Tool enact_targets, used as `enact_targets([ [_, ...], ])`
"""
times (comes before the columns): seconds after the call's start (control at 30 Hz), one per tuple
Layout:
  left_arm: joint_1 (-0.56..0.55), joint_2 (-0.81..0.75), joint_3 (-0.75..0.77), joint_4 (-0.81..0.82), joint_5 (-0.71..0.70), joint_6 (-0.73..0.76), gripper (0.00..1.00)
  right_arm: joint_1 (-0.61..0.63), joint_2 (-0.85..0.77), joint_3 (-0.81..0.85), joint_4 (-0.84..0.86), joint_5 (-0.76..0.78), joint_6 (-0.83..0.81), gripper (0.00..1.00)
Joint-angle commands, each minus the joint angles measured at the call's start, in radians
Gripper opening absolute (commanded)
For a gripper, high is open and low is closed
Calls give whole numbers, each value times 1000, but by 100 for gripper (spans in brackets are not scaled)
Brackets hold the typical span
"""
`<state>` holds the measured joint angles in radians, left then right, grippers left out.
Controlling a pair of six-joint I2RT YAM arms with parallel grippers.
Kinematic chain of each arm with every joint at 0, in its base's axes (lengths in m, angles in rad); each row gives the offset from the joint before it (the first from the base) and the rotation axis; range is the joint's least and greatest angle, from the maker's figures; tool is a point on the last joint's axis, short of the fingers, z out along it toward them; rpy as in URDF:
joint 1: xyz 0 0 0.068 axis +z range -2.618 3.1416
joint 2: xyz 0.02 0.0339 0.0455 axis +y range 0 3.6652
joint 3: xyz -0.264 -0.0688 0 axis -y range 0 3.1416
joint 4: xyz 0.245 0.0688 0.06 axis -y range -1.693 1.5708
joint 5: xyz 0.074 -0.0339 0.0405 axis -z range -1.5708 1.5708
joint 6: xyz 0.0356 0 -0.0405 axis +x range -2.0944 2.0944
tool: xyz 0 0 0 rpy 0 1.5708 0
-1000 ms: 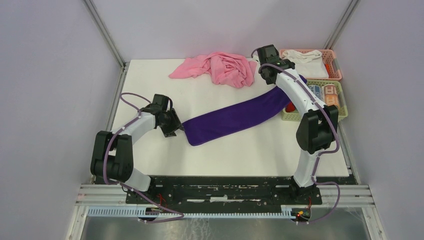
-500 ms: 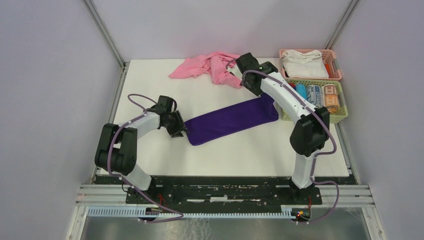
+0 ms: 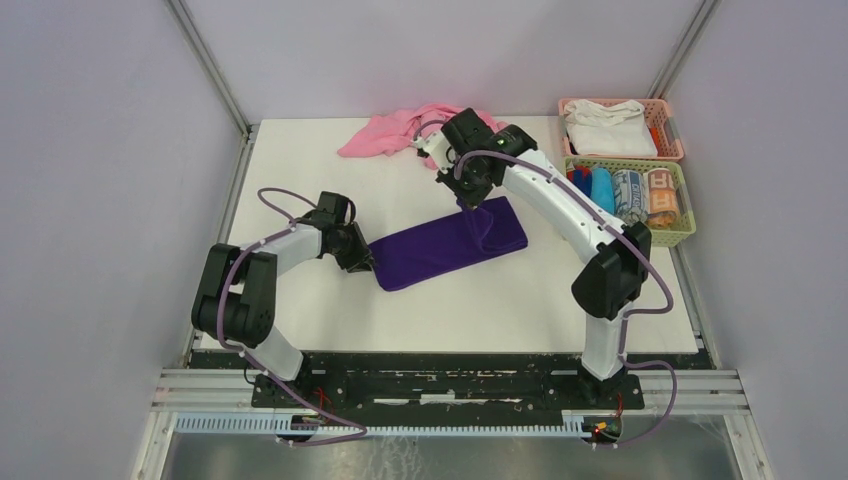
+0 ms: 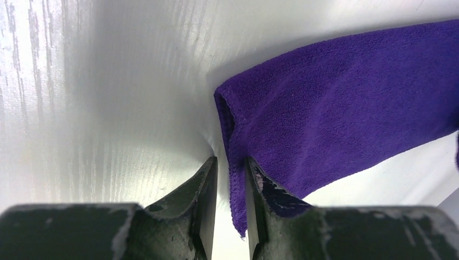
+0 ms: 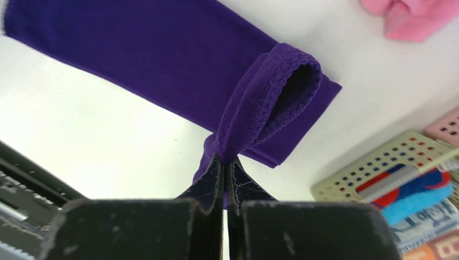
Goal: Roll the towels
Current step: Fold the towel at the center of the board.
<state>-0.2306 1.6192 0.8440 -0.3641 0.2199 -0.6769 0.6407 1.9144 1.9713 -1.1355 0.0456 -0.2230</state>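
A purple towel (image 3: 440, 250) lies slantwise on the white table, its right end lifted and doubled back over itself. My right gripper (image 3: 478, 198) is shut on that bunched end, which loops up from the jaws in the right wrist view (image 5: 224, 157) above the flat part of the towel (image 5: 162, 54). My left gripper (image 3: 363, 263) sits low at the towel's left end. In the left wrist view (image 4: 231, 162) its jaws stand close together with the towel's corner hem (image 4: 335, 97) between them. A crumpled pink towel (image 3: 390, 130) lies at the table's back.
A pink basket (image 3: 672, 130) with white cloth stands at the back right. A green basket (image 3: 680, 232) with several rolled towels stands in front of it, and its rim shows in the right wrist view (image 5: 373, 168). The table (image 3: 450, 300) has side rails.
My right gripper has carried the towel's far end left and toward me, from beside the baskets to mid-table, which doubled the towel over. My left gripper stayed at the towel's left end.
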Motion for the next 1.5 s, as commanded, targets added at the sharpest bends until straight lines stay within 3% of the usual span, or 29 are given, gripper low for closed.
enact_targets([
  [0.0, -10, 12, -14, 21, -4, -30, 31, 49, 28, 56, 5, -125, 77, 0],
  [0.63, -29, 4, -25, 25, -12, -30, 19, 175, 218, 124, 108, -108, 226, 0],
  [1.03, -44, 2, -22, 22, -24, -29, 16, 175, 168, 156, 56, 12, 226, 0],
  [1.47, -49, -7, -21, 7, -48, -25, 16, 185, 229, 114, 108, -80, 268, 0],
])
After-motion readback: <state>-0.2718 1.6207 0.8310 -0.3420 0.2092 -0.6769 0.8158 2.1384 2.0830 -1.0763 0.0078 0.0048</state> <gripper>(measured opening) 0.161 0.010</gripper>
